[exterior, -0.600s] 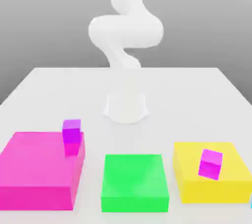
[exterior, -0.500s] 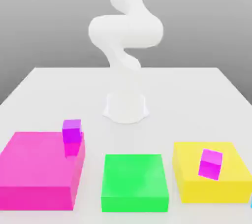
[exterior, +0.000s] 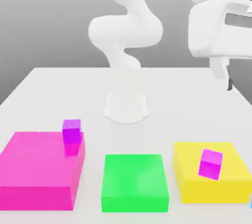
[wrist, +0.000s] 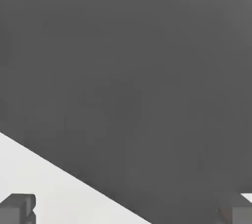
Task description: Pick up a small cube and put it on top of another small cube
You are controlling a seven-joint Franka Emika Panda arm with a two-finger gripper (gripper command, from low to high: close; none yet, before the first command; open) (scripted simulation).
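A: What sits nearest on the bench (exterior: 44, 85)?

B: Three flat blocks in a row along the front edge: a pink block (exterior: 34, 169) at 8 o'clock, a green block (exterior: 134, 181) at 6 o'clock, a yellow block (exterior: 216, 188) at 4 o'clock. A sliver of the cyan cube (exterior: 250, 202) shows at the frame's edge, just past the yellow block at 4 o'clock, down on the bench.

A: And the violet-purple cube (exterior: 72, 130)?

B: On the pink block's far corner, upright. A magenta cube (exterior: 210, 163) rests tilted on the yellow block.

A: Further back?

B: The bench is plain white and matte. The arm's round base (exterior: 126, 106) stands at its centre, and the white arm (exterior: 126, 31) coils upward from it.

A: The claw (exterior: 224, 78)?

B: High at 2 o'clock, above the bench's far side, well apart from every cube. In the hand view its fingertips (wrist: 17, 208) stand wide apart with nothing between them.

A: The room?

B: A bare grey backdrop behind the bench.
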